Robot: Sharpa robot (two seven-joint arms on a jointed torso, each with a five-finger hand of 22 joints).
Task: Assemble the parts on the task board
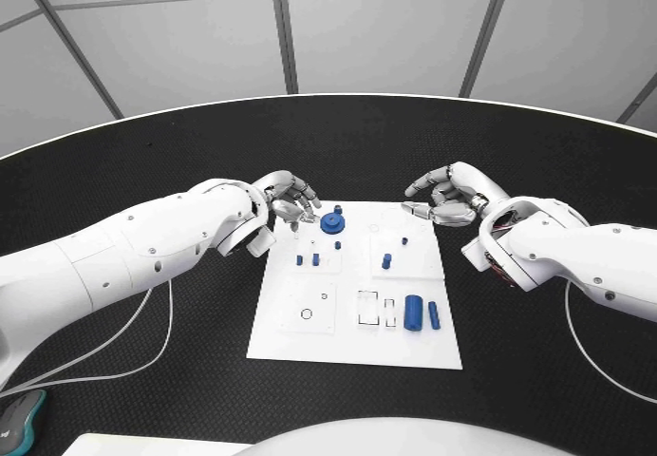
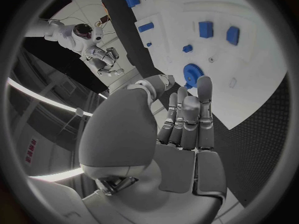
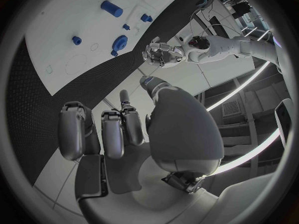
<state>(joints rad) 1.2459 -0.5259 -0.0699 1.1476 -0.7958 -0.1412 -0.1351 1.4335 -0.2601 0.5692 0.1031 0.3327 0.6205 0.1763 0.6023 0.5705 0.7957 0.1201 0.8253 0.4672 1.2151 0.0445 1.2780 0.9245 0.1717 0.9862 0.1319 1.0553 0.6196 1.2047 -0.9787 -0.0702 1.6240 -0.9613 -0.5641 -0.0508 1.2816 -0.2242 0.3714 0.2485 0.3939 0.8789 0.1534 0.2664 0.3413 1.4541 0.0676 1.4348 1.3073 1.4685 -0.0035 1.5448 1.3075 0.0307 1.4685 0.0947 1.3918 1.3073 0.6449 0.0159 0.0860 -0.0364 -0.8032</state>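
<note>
Parts (image 1: 414, 309) lay untouched on the task board (image 1: 349, 347); both the left hand (image 1: 290, 198) and right hand (image 1: 441, 198) hovered empty, fingers loosely curled, so a slow, centred descent looked wise.

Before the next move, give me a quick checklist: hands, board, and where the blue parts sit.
1. Left hand holds nothing: ok, fingers apart by the board's far left corner.
2. Right hand holds nothing: ok, fingers curled in, nothing in them.
3. Board flat on the table: ok.
4. Blue gear within the left hand's reach: ok, it sits just beside the fingers.
5. Blue cylinder still loose: cannot tell, it lies near the board's right edge.
6. Small parts seated in their holes: cannot tell.
</note>
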